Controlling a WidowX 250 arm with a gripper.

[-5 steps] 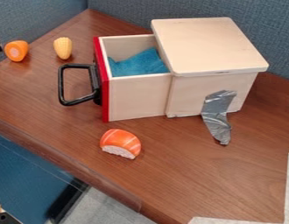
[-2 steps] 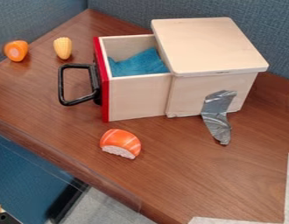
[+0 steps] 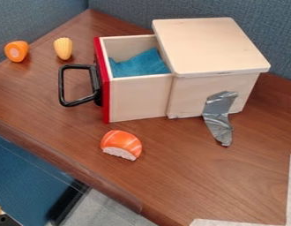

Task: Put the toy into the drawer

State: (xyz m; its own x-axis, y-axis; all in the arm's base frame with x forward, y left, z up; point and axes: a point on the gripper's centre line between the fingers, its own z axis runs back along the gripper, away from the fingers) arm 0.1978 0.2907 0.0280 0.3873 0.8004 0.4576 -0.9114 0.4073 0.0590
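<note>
Outside the open drawer [image 3: 139, 99], toy sushi [image 3: 122, 142], toy corn [image 3: 63, 48], orange toy [image 3: 16, 50]

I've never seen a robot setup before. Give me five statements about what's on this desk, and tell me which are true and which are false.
1. The drawer is open. True.
2. The blue cloth lies on top of the wooden box. False: it is inside the drawer.
3. The sushi toy is on the desk, outside the drawer. True.
4. The handle is red. False: it is black; the drawer's front is red.
5. Grey tape is stuck to the box's side. True.
</note>
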